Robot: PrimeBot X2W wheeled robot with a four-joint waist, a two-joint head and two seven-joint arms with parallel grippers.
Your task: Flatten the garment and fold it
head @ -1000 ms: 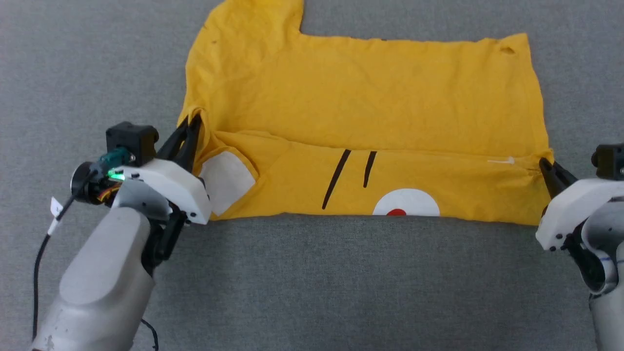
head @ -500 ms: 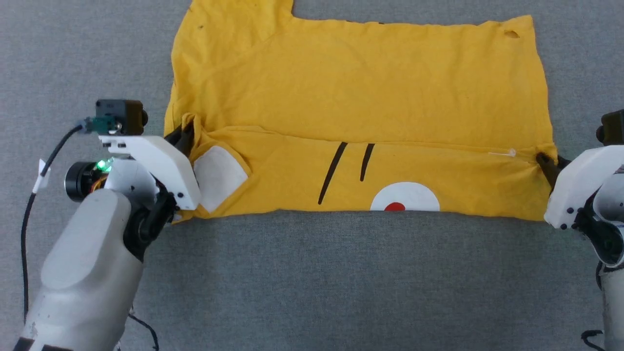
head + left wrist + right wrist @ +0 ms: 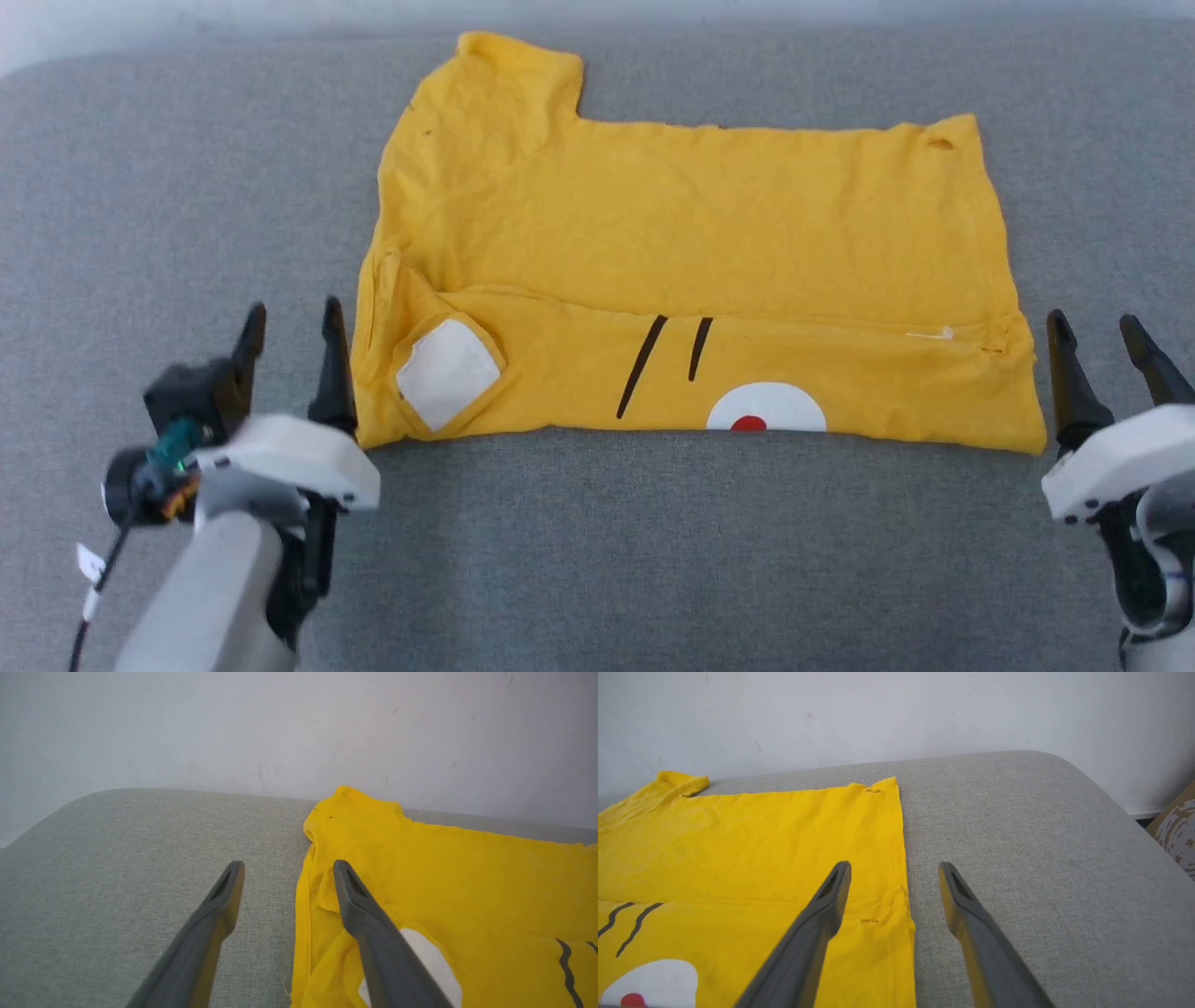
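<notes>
Bright yellow thin cotton short-sleeved T-shirt (image 3: pixel 691 215) lies spread on the grey woven cushion surface (image 3: pixel 597 551), its plain back up and one sleeve (image 3: pixel 509 79) reaching toward the pale wall (image 3: pixel 280 728). The near long strip is turned over onto the back, so the printed front shows along it: a white patch (image 3: pixel 446 373), two black lines (image 3: pixel 667 359) and a white oval with a red mark (image 3: pixel 766 413) cut off at the near crease.

A second ago both grippers were pinched on the two ends of that turned strip. Now the left gripper (image 3: pixel 293 306) has its dark fingers spread apart and holds nothing, standing just beside the shirt's left edge. The right gripper (image 3: pixel 1091 318) is likewise spread and holds nothing, just off the right edge. The head camera has also shifted, so the shirt's different place in that view is no move of the cloth.

By the look of it, the first lengthwise fold is laid and released, and it holds its shape. Some bunching remains by the white patch, and small puckers at the right end of the strip. The far half, sleeve included, is not yet folded; that likely comes next, after some smoothing.
</notes>
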